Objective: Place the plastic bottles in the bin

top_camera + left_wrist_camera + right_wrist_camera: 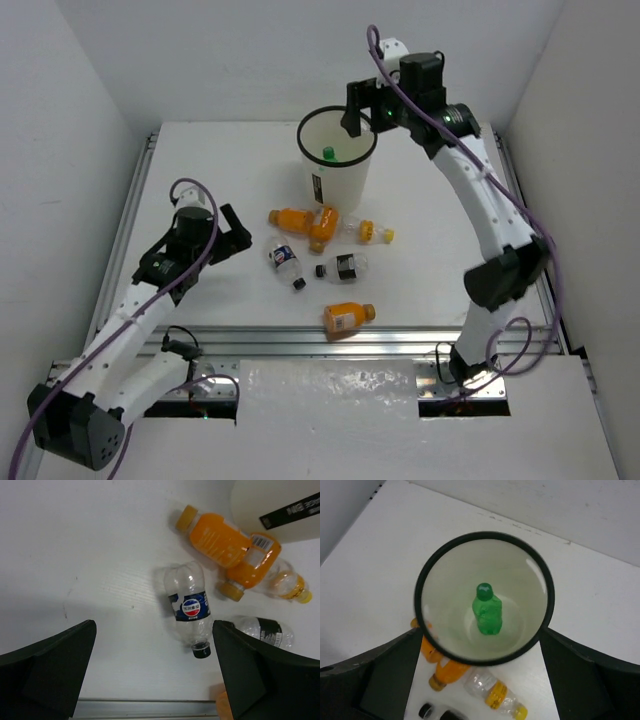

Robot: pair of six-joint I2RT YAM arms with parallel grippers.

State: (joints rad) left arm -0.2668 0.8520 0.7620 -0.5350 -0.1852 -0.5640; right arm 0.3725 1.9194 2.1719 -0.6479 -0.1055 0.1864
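The white bin (pixel 345 180) with a black rim stands at the back middle of the table. A green bottle (pixel 328 153) sits inside it, also in the right wrist view (pixel 487 611). My right gripper (pixel 360 108) hovers over the bin (pixel 432 560), open and empty (pixel 480 672). Two orange bottles (pixel 293 217) (pixel 323 228) lie in front of the bin. A clear yellow-capped bottle (pixel 372 232), a clear blue-labelled bottle (pixel 287 263), a clear black-labelled bottle (pixel 343 267) and a third orange bottle (pixel 347 316) lie nearer. My left gripper (pixel 235 235) is open and empty (pixel 155 665), left of the blue-labelled bottle (pixel 190 607).
A metal rail (pixel 300 340) runs along the near table edge, just in front of the third orange bottle. White walls close in the left, back and right. The left wrist view shows the bin's wall with its black label (pixel 290 511).
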